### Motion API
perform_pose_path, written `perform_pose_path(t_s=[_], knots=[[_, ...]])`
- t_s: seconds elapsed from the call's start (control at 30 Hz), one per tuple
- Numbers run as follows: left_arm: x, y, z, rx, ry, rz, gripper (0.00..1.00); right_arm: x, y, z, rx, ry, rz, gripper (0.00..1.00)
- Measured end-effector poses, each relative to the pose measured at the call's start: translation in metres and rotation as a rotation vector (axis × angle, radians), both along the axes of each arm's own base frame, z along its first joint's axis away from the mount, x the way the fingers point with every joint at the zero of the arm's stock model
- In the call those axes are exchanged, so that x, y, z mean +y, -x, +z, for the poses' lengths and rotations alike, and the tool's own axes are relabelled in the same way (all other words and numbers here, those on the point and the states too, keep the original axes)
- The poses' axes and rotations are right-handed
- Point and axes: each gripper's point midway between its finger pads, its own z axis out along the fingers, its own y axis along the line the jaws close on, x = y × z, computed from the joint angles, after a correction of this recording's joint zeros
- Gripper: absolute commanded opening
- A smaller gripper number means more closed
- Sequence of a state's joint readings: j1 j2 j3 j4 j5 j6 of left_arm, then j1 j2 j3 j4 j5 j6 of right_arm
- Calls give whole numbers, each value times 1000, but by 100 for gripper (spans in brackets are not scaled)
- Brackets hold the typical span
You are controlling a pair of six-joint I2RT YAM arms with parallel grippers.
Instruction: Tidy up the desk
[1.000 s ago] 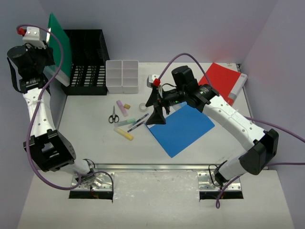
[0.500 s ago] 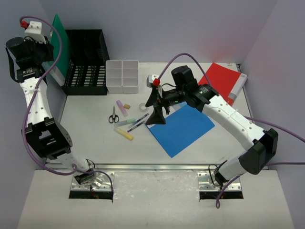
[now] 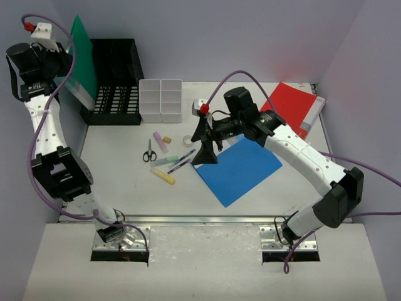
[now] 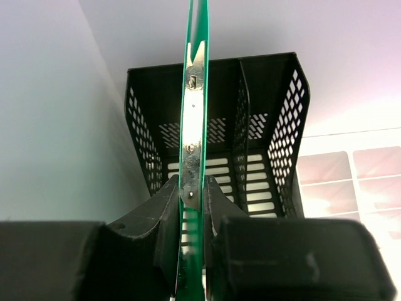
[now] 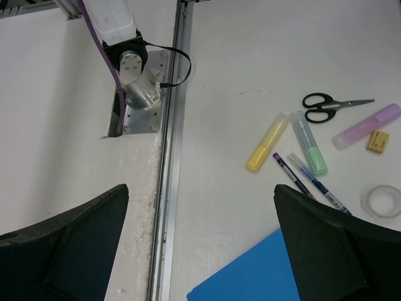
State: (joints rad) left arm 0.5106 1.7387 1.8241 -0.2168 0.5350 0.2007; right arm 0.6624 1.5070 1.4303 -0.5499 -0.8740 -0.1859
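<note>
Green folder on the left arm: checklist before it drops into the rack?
1. Grip: left gripper shut on the green folder's edge. Ok.
2. Pose: folder upright, edge-on in the left wrist view. Ok.
3. Alignment: folder sits over the left compartment of the black rack, left of the divider. Ok.
4. Compartment free: nothing visible inside. Ok.
5. Lower edge clearance above the rack: hidden behind the gripper. Cannot tell.
6. Other arm: right gripper open by the blue folder, far from the rack. Ok.
</note>
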Motion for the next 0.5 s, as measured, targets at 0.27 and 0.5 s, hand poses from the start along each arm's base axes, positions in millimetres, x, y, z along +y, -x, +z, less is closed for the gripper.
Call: perform_pose_path(t_s=[0.27,0.5], knots=[[-3,-3,-5,12,27,-23,0,-1,1,-1,-3,3,5,99],[-2,-4,-19,35,20,-27,0,-2,-1,-2,-4,6,3,99]])
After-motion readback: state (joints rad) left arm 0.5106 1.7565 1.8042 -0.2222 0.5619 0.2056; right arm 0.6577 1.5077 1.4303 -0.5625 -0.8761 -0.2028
